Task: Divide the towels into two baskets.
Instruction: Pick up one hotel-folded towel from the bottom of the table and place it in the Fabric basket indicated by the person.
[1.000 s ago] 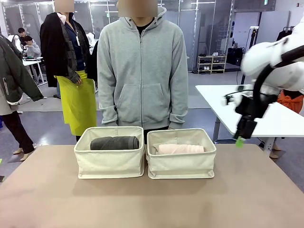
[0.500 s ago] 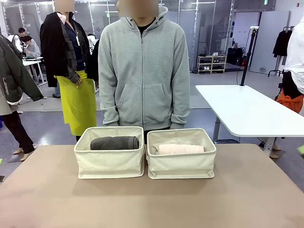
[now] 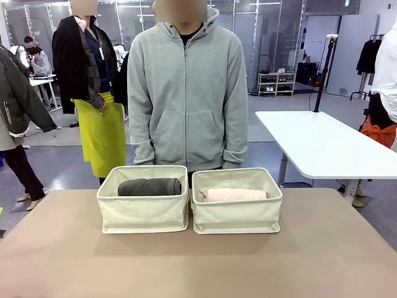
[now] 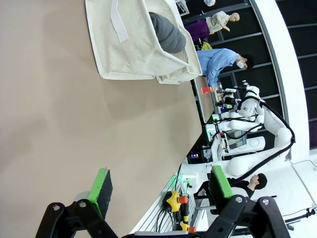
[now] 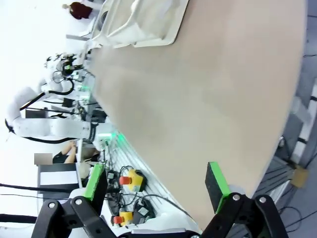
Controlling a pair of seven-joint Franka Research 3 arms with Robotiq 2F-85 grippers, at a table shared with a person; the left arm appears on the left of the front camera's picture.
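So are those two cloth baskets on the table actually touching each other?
Cannot tell. In the front view the left basket and the right basket stand side by side with their rims very close, but a thin dark line between them could be a gap or only a shadow.

— On the surface [image 3: 198,261]?
— Two baskets side by side, touching: left basket [image 3: 143,214], right basket [image 3: 236,215].
— Inside?
— Grey towel [image 3: 149,187] in the left, peach towel [image 3: 236,195] in the right, both lying lengthwise.
— Behind?
— Person [image 3: 187,93] in grey hoodie, standing close at the far edge.
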